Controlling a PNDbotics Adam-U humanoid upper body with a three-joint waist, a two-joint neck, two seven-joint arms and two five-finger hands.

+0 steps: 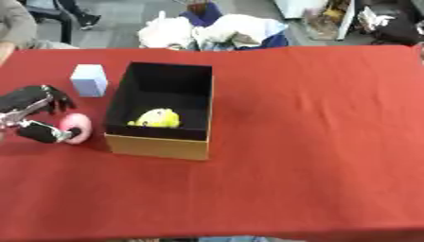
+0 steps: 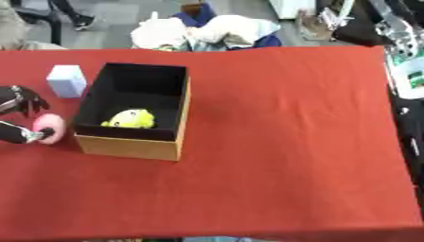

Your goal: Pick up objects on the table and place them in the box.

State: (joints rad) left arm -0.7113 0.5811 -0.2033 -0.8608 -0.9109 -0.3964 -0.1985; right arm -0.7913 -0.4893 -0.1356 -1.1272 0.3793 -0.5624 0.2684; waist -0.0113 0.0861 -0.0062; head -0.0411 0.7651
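Your left hand [image 1: 37,116] curls its thumb and fingers around the pink ball [image 1: 76,126] on the red surface [image 1: 314,142]. Beside it, the box [image 1: 159,146] holds a yellow toy [image 1: 155,118], a pale blue block [image 1: 89,80] behind

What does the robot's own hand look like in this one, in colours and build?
The left hand shows, at the left edge. It is mostly black, with dark, thick, rounded fingers and a black thumb. A silver, metallic part sits between them at the base. No cables or markings can be made out. The right hand is partly in the right eye's view, at the right edge.
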